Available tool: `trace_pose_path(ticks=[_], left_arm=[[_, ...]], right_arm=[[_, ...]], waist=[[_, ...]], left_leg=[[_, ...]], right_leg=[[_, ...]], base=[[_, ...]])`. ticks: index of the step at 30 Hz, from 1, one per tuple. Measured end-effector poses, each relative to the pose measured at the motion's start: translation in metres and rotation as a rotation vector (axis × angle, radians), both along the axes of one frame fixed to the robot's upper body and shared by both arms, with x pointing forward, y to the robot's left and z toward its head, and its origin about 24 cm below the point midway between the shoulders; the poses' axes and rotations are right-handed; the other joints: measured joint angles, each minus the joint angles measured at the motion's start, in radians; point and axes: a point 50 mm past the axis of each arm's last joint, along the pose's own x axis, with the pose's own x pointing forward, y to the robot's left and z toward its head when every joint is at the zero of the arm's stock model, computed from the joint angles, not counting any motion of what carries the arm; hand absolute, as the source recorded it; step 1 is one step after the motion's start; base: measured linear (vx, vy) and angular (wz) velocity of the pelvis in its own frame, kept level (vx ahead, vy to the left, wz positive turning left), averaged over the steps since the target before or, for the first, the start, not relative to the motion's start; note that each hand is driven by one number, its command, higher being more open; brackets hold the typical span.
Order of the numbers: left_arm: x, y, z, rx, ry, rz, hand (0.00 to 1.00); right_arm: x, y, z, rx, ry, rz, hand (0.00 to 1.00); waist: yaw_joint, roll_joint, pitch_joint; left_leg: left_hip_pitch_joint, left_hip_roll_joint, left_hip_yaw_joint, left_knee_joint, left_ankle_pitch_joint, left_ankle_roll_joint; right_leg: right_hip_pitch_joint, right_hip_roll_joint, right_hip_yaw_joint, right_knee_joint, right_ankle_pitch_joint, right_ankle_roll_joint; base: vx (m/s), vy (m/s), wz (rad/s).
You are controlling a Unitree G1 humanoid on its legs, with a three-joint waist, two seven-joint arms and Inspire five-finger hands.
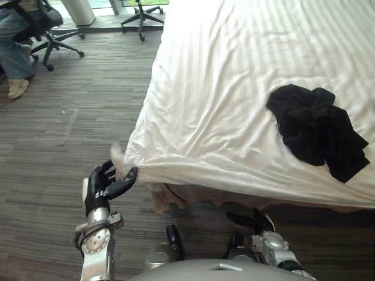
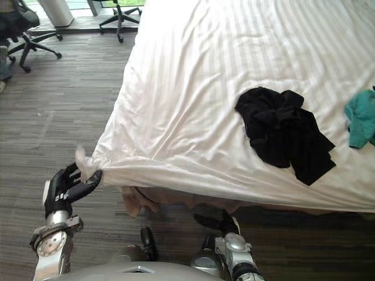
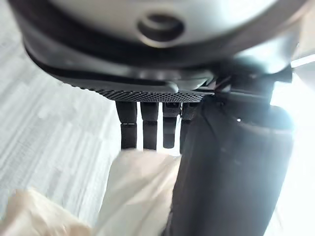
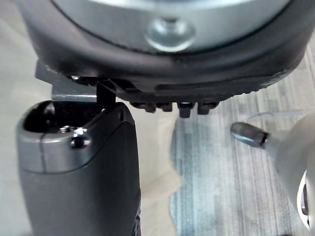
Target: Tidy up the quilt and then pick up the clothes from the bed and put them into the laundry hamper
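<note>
Bed [image 2: 137, 202], white quilt [image 2: 193, 88] spread, black clothes [image 2: 281, 132], teal garment [image 2: 362, 120] atop

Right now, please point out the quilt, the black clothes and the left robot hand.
quilt [image 1: 222, 76], left eye view, on its striped top.
black clothes [image 1: 313, 126], left eye view, on the pile's middle.
left robot hand [image 1: 96, 193], left eye view, on its palm.
</note>
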Motion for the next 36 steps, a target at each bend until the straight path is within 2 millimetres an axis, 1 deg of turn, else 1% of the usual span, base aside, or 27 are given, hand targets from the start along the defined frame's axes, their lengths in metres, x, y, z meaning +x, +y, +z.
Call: trace_pose_path(ticks=[2, 3, 4, 5, 6, 8, 10, 11, 12, 14, 15, 16, 17, 18, 19, 20, 22, 23, 24, 25, 26, 27, 28, 30, 32, 34, 36], left_arm=[[-0.023, 0.031, -0.009, 0.011, 0.066, 0.185, 1.00], [-0.028, 0.039, -0.011, 0.017, 0.081, 0.234, 1.00], [-0.040, 0.057, -0.014, 0.039, 0.120, 0.331, 1.00], [-0.052, 0.075, -0.018, 0.063, 0.183, 0.394, 1.00], [-0.058, 0.083, -0.020, 0.069, 0.215, 0.418, 1.00], [-0.086, 0.108, -0.029, 0.048, 0.327, 0.526, 1.00], [-0.098, 0.112, -0.035, 0.014, 0.367, 0.582, 1.00], [-0.110, 0.113, -0.042, -0.043, 0.389, 0.644, 1.00], [-0.113, 0.111, -0.045, -0.069, 0.394, 0.662, 1.00], [-0.123, 0.103, -0.059, -0.208, 0.391, 0.732, 1.00], [-0.124, 0.099, -0.063, -0.242, 0.389, 0.747, 1.00], [-0.125, 0.089, -0.071, -0.296, 0.392, 0.760, 1.00], [-0.124, 0.077, -0.079, -0.343, 0.393, 0.759, 1.00], [-0.123, 0.069, -0.083, -0.361, 0.404, 0.745, 1.00], [-0.121, 0.058, -0.090, -0.391, 0.421, 0.721, 1.00], [-0.114, 0.038, -0.099, -0.441, 0.440, 0.676, 1.00], [-0.109, 0.019, -0.108, -0.489, 0.465, 0.633, 1.00], [-0.102, 0.000, -0.114, -0.525, 0.481, 0.587, 1.00], [-0.099, -0.006, -0.115, -0.540, 0.481, 0.572, 1.00], [-0.095, -0.016, -0.118, -0.557, 0.490, 0.546, 1.00], [-0.089, -0.023, -0.119, -0.571, 0.488, 0.522, 1.00], [-0.085, -0.027, -0.120, -0.577, 0.489, 0.506, 1.00], [-0.082, -0.033, -0.121, -0.587, 0.492, 0.489, 1.00], [-0.078, -0.047, -0.123, -0.604, 0.507, 0.447, 1.00], [-0.073, -0.057, -0.124, -0.602, 0.525, 0.393, 1.00], [-0.070, -0.060, -0.124, -0.606, 0.524, 0.381, 1.00], [-0.068, -0.063, -0.124, -0.602, 0.530, 0.361, 1.00]], right_arm=[[-0.011, -0.001, -0.004, 0.007, 0.028, -0.008, 1.00], [-0.014, -0.001, -0.005, 0.008, 0.034, -0.009, 1.00], [-0.017, 0.000, -0.006, 0.011, 0.041, -0.011, 1.00], [-0.021, -0.001, -0.007, 0.011, 0.049, -0.015, 1.00], [-0.022, -0.001, -0.007, 0.011, 0.052, -0.016, 1.00], [-0.023, 0.001, -0.008, 0.015, 0.052, -0.016, 1.00], [-0.023, 0.001, -0.008, 0.015, 0.053, -0.018, 1.00], [-0.024, 0.000, -0.008, 0.015, 0.056, -0.020, 1.00], [-0.025, 0.000, -0.009, 0.015, 0.060, -0.022, 1.00], [-0.033, -0.001, -0.011, 0.015, 0.083, -0.034, 1.00], [-0.035, -0.002, -0.012, 0.015, 0.092, -0.041, 1.00], [-0.042, -0.005, -0.013, 0.012, 0.108, -0.060, 1.00], [-0.047, -0.007, -0.014, 0.009, 0.119, -0.079, 1.00], [-0.049, -0.009, -0.015, 0.006, 0.125, -0.094, 1.00], [-0.055, -0.011, -0.015, 0.003, 0.134, -0.119, 1.00], [-0.064, -0.017, -0.016, -0.003, 0.150, -0.168, 1.00], [-0.071, -0.022, -0.016, -0.002, 0.158, -0.240, 1.00], [-0.081, -0.028, -0.017, 0.001, 0.172, -0.320, 1.00], [-0.085, -0.029, -0.017, 0.004, 0.177, -0.349, 1.00], [-0.089, -0.031, -0.017, 0.007, 0.177, -0.398, 1.00], [-0.094, -0.032, -0.018, 0.018, 0.177, -0.462, 1.00], [-0.097, -0.034, -0.018, 0.024, 0.176, -0.503, 1.00], [-0.102, -0.036, -0.018, 0.032, 0.173, -0.569, 1.00], [-0.110, -0.043, -0.017, 0.056, 0.149, -0.742, 1.00], [-0.114, -0.049, -0.015, 0.069, 0.120, -0.881, 1.00], [-0.115, -0.055, -0.013, 0.070, 0.093, -0.965, 1.00], [-0.112, -0.072, -0.004, 0.057, 0.007, -1.086, 1.00]], waist=[[0.022, -0.018, -0.018], [0.027, -0.022, -0.022], [0.036, -0.031, -0.031], [0.042, -0.036, -0.035], [0.044, -0.039, -0.039], [0.048, -0.047, -0.045], [0.047, -0.049, -0.050], [0.046, -0.051, -0.052], [0.045, -0.052, -0.052], [0.042, -0.055, -0.056], [0.042, -0.055, -0.056], [0.039, -0.055, -0.058], [0.025, -0.056, -0.061], [0.019, -0.057, -0.062], [0.015, -0.057, -0.067], [0.010, -0.059, -0.071], [-0.009, -0.057, -0.074], [-0.017, -0.055, -0.077], [-0.020, -0.054, -0.084], [-0.028, -0.063, -0.097], [-0.037, -0.062, -0.100], [-0.039, -0.068, -0.102], [-0.042, -0.065, -0.103], [-0.058, -0.054, -0.108], [-0.064, -0.042, -0.112], [-0.065, -0.039, -0.114], [-0.069, -0.038, -0.115]], left_leg=[[0.000, 0.002, -0.004, 0.000, 0.010, 0.001], [-0.001, 0.001, -0.006, 0.000, 0.010, 0.001], [-0.001, -0.003, -0.016, 0.000, 0.015, -0.005], [0.003, -0.008, -0.030, 0.000, 0.022, 0.002], [0.004, -0.010, -0.033, 0.000, 0.022, 0.002], [0.018, -0.019, -0.032, 0.000, 0.022, 0.002], [0.022, -0.023, -0.031, 0.000, 0.020, 0.002], [0.025, -0.024, -0.026, 0.000, 0.019, 0.002], [0.027, -0.024, -0.023, 0.000, 0.019, 0.002], [0.044, -0.022, -0.001, 0.000, 0.013, -0.004], [0.050, -0.021, 0.004, 0.000, 0.012, -0.004], [0.056, -0.019, 0.018, -0.001, 0.003, -0.011], [0.057, -0.017, 0.027, -0.001, 0.002, -0.011], [0.057, -0.016, 0.032, -0.001, 0.002, -0.011], [0.056, -0.014, 0.044, -0.001, 0.002, -0.011], [0.063, -0.011, 0.061, -0.001, 0.000, -0.013], [0.077, -0.009, 0.075, -0.001, -0.005, -0.017], [0.092, -0.005, 0.108, -0.001, -0.014, -0.022], [0.092, -0.003, 0.119, -0.001, -0.016, -0.024], [0.093, 0.001, 0.140, -0.001, -0.020, -0.027], [0.096, 0.007, 0.160, 0.000, -0.023, -0.032], [0.106, 0.009, 0.170, 0.000, -0.026, -0.036], [0.115, 0.011, 0.186, 0.000, -0.030, -0.041], [0.137, 0.016, 0.219, 0.000, -0.038, -0.045], [0.148, 0.021, 0.255, 0.001, -0.046, -0.055], [0.156, 0.024, 0.267, 0.004, -0.050, -0.059], [0.164, 0.026, 0.276, 0.004, -0.057, -0.062]], right_leg=[[0.016, -0.002, -0.034, 0.000, -0.002, 0.002], [0.018, -0.003, -0.038, 0.000, -0.002, 0.002], [0.023, -0.006, -0.047, 0.000, -0.003, 0.001], [0.037, -0.009, -0.057, 0.000, -0.005, 0.000], [0.040, -0.011, -0.058, 0.000, -0.007, -0.001], [0.052, -0.017, -0.055, -0.002, -0.007, -0.001], [0.056, -0.017, -0.053, -0.004, -0.007, -0.001], [0.056, -0.017, -0.048, -0.004, -0.007, -0.001], [0.056, -0.017, -0.042, -0.004, -0.006, 0.000], [0.054, -0.016, -0.015, -0.005, -0.007, -0.001], [0.053, -0.015, -0.007, -0.006, -0.007, -0.002], [0.051, -0.014, 0.006, -0.006, -0.008, -0.002], [0.045, -0.013, 0.018, -0.006, -0.008, -0.002], [0.041, -0.012, 0.024, -0.005, -0.008, -0.002], [0.032, -0.011, 0.037, -0.005, -0.008, -0.002], [0.030, -0.008, 0.057, -0.005, -0.008, -0.002], [0.029, -0.007, 0.070, -0.005, -0.008, -0.001], [0.021, -0.004, 0.103, -0.006, -0.010, 0.001], [0.013, -0.002, 0.116, -0.006, -0.010, 0.001], [0.000, 0.004, 0.137, -0.005, -0.009, -0.001], [-0.005, 0.010, 0.156, -0.005, -0.006, -0.005], [-0.006, 0.012, 0.168, -0.004, -0.006, -0.005], [-0.007, 0.016, 0.182, -0.004, -0.006, -0.006], [-0.011, 0.023, 0.212, -0.004, -0.008, -0.008], [-0.023, 0.028, 0.246, -0.004, -0.005, -0.004], [-0.023, 0.031, 0.255, -0.004, -0.006, -0.005], [-0.021, 0.034, 0.261, -0.004, -0.008, -0.008]], base=[[0.02, 0.050, 0.42], [0.03, 0.049, 0.23], [0.05, 0.047, 0.29], [0.05, 0.049, 0.31], [0.05, 0.051, 0.21], [0.04, 0.057, 0.02], [0.01, 0.030, -0.03], [0.00, 0.026, -0.08], [-0.01, 0.033, -0.18], [-0.02, 0.028, -0.28], [-0.04, 0.023, -0.35], [-0.04, 0.021, -0.32], [-0.03, 0.021, -0.30], [-0.02, 0.016, -0.27], [0.00, 0.018, -0.36], [0.01, 0.016, -0.37], [0.00, 0.018, -0.39], [-0.02, 0.022, -0.56], [0.01, 0.016, -0.69], [0.04, -0.003, -0.54], [0.09, -0.014, -0.53], [0.08, -0.015, -0.49], [0.08, -0.007, -0.47], [0.07, 0.005, -0.52], [0.09, 0.013, -0.48], [0.09, 0.007, -0.26], [0.07, -0.009, -0.14]])
